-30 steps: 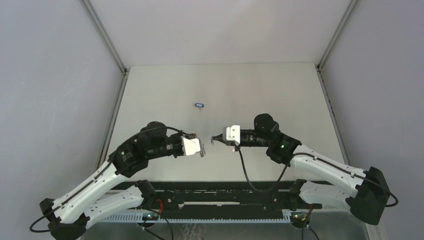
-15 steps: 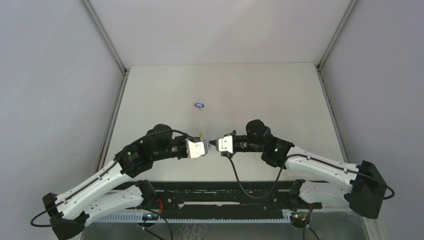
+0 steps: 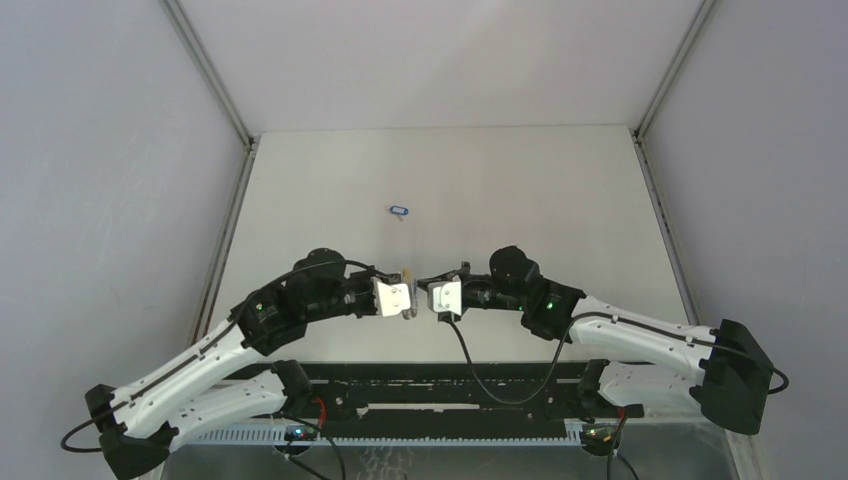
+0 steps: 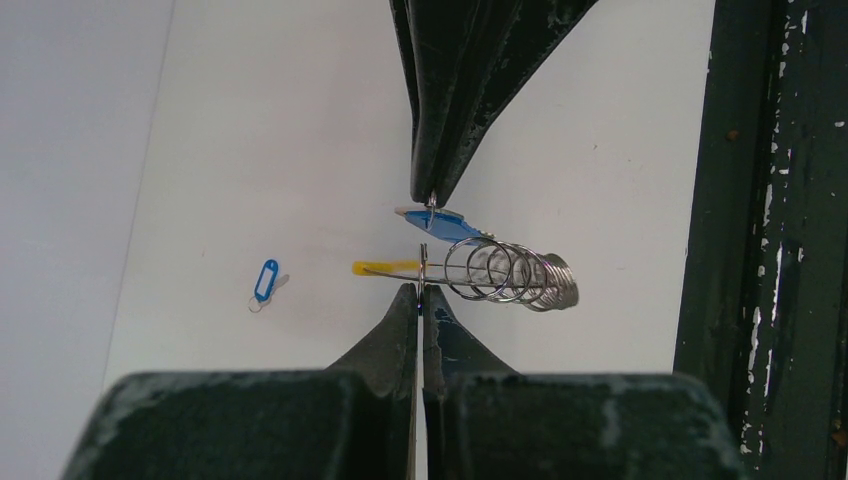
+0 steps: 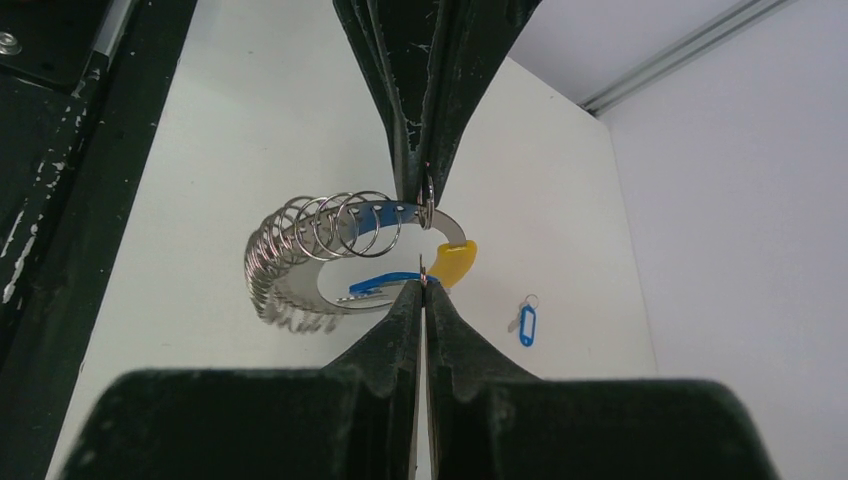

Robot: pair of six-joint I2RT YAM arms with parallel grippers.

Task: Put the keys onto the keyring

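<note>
You had the left gripper (image 4: pixel 421 292) clamped on the keyring (image 4: pixel 555 285), the right gripper (image 5: pixel 423 287) clamped on the small ring of a blue-tagged key (image 4: pixel 445 223).

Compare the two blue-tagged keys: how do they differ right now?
The held key hangs off the table, pinched in the shut right tool; the loose key lies flat on the table, untouched. The held key is right beside the keyring, which the shut left tool grips; the loose key lies well apart from it. Both have an oblong blue tag.
</note>
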